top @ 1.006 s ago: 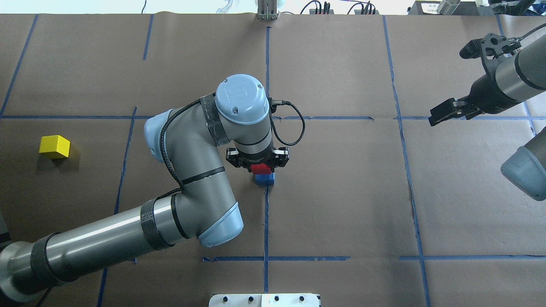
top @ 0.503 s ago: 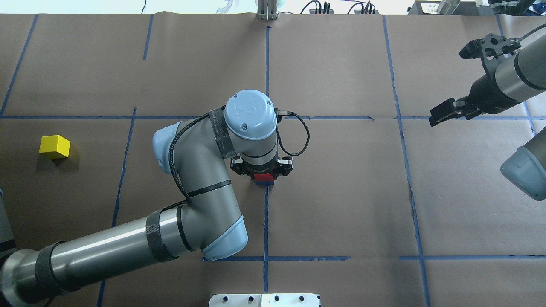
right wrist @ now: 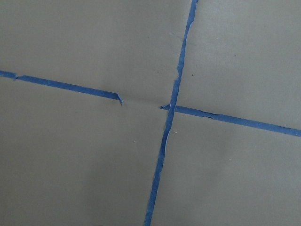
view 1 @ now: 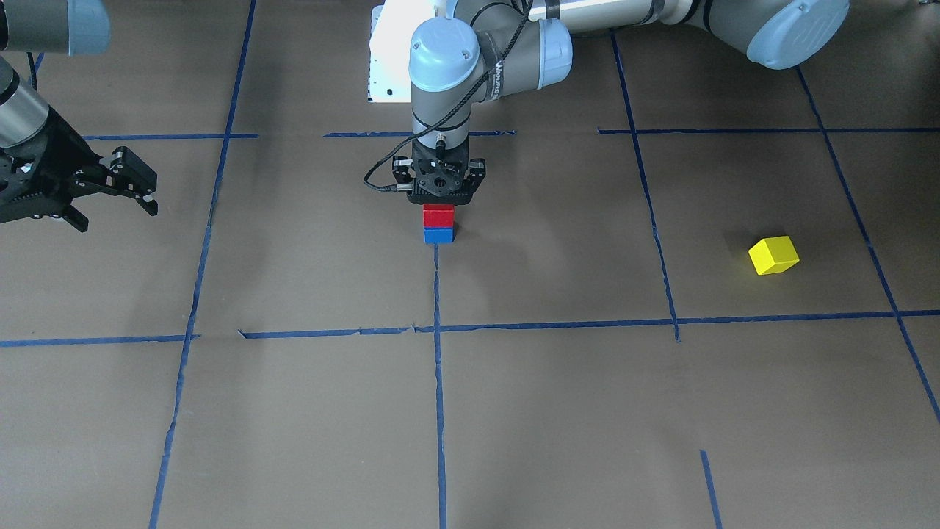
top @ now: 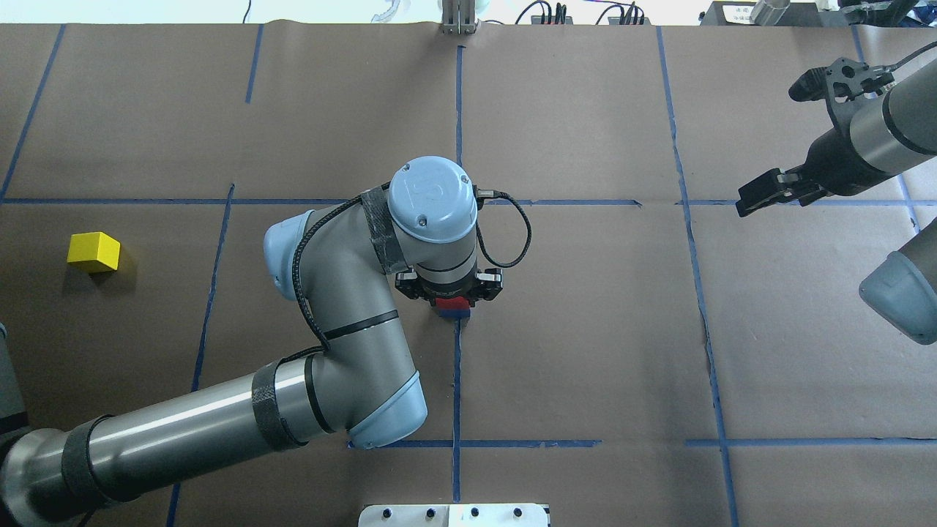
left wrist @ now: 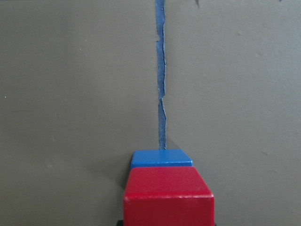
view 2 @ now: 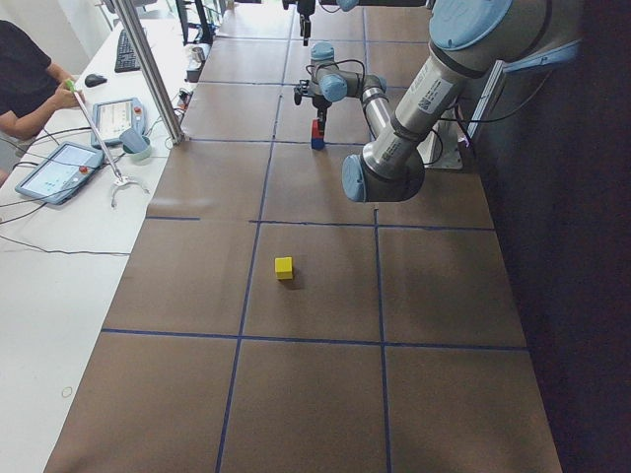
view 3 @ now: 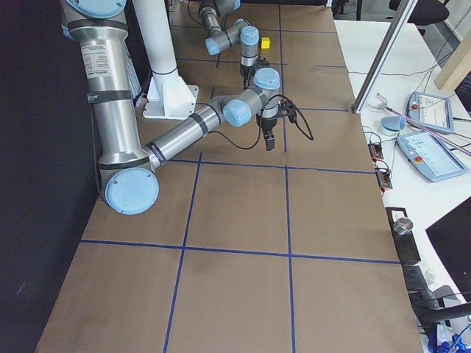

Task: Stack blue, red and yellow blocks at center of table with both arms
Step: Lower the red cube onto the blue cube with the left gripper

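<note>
A red block (view 1: 438, 215) rests on a blue block (view 1: 438, 235) at the table's center, on a blue tape line. My left gripper (view 1: 439, 198) points straight down and is shut on the red block. In the left wrist view the red block (left wrist: 168, 195) fills the bottom, with the blue block (left wrist: 161, 157) showing just beyond it. In the overhead view the wrist hides most of the stack (top: 452, 307). The yellow block (top: 94, 251) lies alone far out on my left side and also shows in the front view (view 1: 773, 255). My right gripper (view 1: 110, 197) is open and empty, raised far off on my right.
Brown paper with a blue tape grid (view 1: 438, 330) covers the table. The white base plate (top: 454, 514) sits at the near edge. An operator (view 2: 25, 84) with tablets sits past the far edge. The right wrist view shows only a tape crossing (right wrist: 171, 108).
My left gripper came down a little with the red block over the blue block; in the last half second it barely shifted. The right arm and yellow block stayed still.
</note>
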You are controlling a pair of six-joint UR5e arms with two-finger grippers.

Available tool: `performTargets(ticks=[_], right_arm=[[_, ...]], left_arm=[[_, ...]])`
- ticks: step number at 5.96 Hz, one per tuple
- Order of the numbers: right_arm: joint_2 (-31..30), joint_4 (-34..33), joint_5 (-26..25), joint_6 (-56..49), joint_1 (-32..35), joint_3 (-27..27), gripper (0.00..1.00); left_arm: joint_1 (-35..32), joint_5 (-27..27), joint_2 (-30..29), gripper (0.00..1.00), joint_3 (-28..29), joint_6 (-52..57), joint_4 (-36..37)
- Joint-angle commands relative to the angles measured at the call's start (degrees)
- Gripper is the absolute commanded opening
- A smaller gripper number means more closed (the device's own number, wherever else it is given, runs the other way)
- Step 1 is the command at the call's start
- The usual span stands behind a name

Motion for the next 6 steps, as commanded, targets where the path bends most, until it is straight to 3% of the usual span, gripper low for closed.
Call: performTargets(ticks=[1, 2, 3, 4, 6], right_arm=[[0.0, 0.0, 0.0, 0.01, -0.02, 0.0, 1.0], [0.0, 0.0, 0.0, 0.01, -0.02, 0.0, 1.0], [0.0, -0.08, 0.0, 0.09, -0.02, -0.09, 1.0], [-0.09, -0.08, 0.0, 0.1, -0.02, -0.17, 1.0], [0.0, 0.0, 0.0, 0.1, -0.02, -0.35, 1.0]], left_arm=[[0.0, 0.36, -0.01, 0.05, 0.02, 0.0, -0.01], [0.09, 0.53, -0.01, 0.16, 0.02, 0.0, -0.01], [0.61, 1.32, -0.01, 0.52, 0.11, 0.0, -0.01], [0.97, 1.5, -0.18, 0.71, 0.2, -0.09, -0.01], [1.15, 1.59, -0.18, 0.9, 0.2, -0.09, -0.01]])
